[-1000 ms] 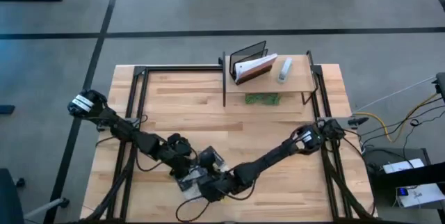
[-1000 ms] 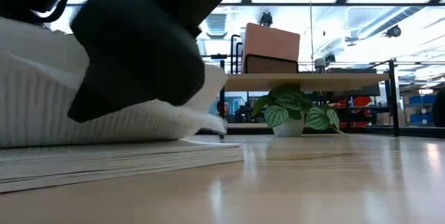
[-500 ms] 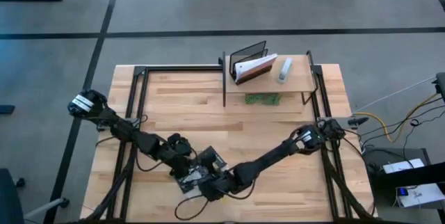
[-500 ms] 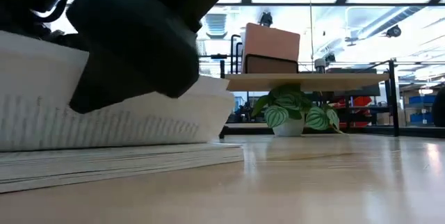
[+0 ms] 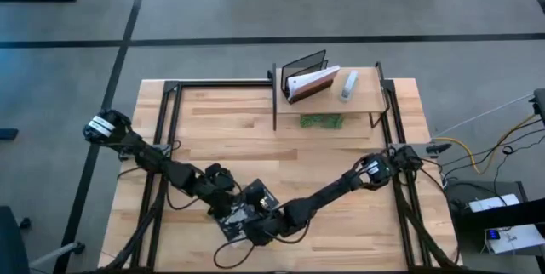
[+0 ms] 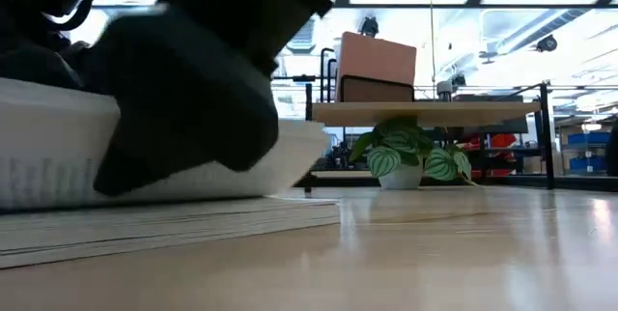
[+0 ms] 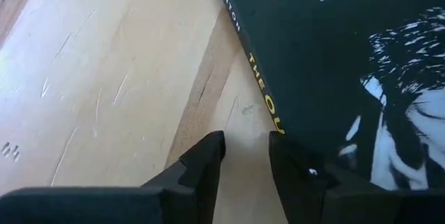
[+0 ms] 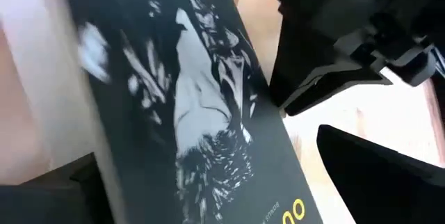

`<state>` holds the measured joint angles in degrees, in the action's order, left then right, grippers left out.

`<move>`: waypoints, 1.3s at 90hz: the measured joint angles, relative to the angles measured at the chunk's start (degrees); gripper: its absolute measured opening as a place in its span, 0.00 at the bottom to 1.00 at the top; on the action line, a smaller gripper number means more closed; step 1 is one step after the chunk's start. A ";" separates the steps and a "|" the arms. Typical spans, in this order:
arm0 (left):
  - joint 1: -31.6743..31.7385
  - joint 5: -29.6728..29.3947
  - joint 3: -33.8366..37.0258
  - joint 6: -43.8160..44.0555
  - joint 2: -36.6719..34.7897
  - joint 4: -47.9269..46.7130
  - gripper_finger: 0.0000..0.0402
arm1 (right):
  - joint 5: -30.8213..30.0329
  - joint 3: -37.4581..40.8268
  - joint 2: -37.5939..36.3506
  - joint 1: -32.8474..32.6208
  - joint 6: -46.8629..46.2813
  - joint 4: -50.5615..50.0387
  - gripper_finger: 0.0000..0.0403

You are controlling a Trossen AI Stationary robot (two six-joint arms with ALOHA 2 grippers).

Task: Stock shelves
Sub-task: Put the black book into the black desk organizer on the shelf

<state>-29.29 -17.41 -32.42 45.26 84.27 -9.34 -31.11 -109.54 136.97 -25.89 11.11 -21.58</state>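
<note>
A thick black paperback [image 7: 348, 64] with yellow title letters lies near the table's front edge [image 5: 243, 216], on top of a thin flat book [image 6: 164, 224]. My left gripper [image 7: 247, 151] points down beside its spine, its fingers a narrow gap apart. My right gripper [image 8: 201, 154] is open wide, with one finger beyond the page edge and the other beyond the spine side. Far back right, the shelf [image 5: 341, 94] carries a wire rack [image 5: 302, 68] with a book leaning in it. My left gripper comes from above, pointing down, and one fingertip [image 7: 292, 161] stands against the lower part of the paperback's spine [image 7: 272, 116]. The other finger is over bare table. My right gripper straddles the paperback [image 8: 195, 113], and I cannot tell whether either finger touches it.
A white object [image 5: 347, 85] lies on the shelf board, and a potted plant [image 6: 406, 161] stands under it. Black frame rails [image 5: 162, 138] run along the table's left and right sides. Bare wood lies between the books and the shelf.
In the low view the paperback, which sloped down toward the far side a second ago, has come down and now lies about level on the thin book. The dark gripper in front of it has shifted slightly with it.
</note>
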 joint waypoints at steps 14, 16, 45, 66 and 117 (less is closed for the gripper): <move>0.01 -0.03 0.00 0.00 0.00 0.00 0.25 | 0.09 -0.61 0.00 -0.58 -0.15 -1.03 0.80; -0.01 -0.03 0.00 0.02 0.00 0.00 0.25 | 0.09 -0.61 0.00 -0.59 -0.18 -1.03 0.77; 0.01 -0.02 0.00 -0.74 0.00 -0.04 0.27 | 1.35 -0.57 0.00 -0.59 -1.71 -2.29 0.40; 0.06 -0.02 -0.09 -1.51 -0.07 -1.69 0.26 | 4.64 -0.55 0.00 -0.35 -2.23 -2.39 0.06; 8.08 15.12 -0.26 6.31 -6.29 -10.16 0.42 | -5.40 -2.01 0.00 -2.70 4.14 -2.57 0.01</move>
<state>-21.21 -2.29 -32.69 51.57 77.98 -19.50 -36.51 -111.54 136.97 -28.59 15.25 -24.15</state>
